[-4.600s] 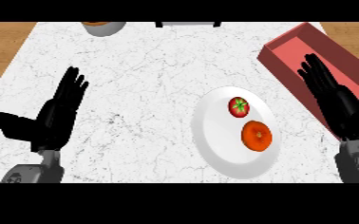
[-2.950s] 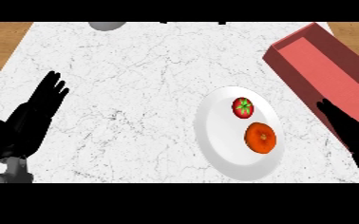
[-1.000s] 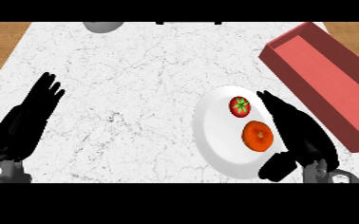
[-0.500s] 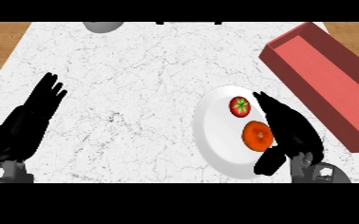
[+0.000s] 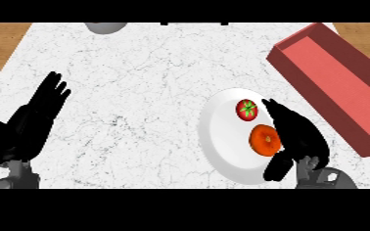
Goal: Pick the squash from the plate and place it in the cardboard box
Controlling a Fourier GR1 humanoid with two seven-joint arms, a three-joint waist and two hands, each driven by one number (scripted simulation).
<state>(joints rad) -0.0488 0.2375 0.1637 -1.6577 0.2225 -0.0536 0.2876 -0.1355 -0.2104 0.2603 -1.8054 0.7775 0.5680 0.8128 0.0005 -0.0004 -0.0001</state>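
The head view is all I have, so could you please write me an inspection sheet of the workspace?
Surface: white marbled counter, wood showing at the far corners.
Job's things: orange squash and red tomato on the white plate; red box at right, open.
Clutter: grey round object, cut off by the far edge.
Hands: right hand beside the squash, fingers curled; left hand resting open at left.
Cables: nothing seen.
Surroundings: nothing seen.

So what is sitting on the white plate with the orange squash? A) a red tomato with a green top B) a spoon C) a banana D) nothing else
A: a red tomato with a green top lies on the plate just above the squash.
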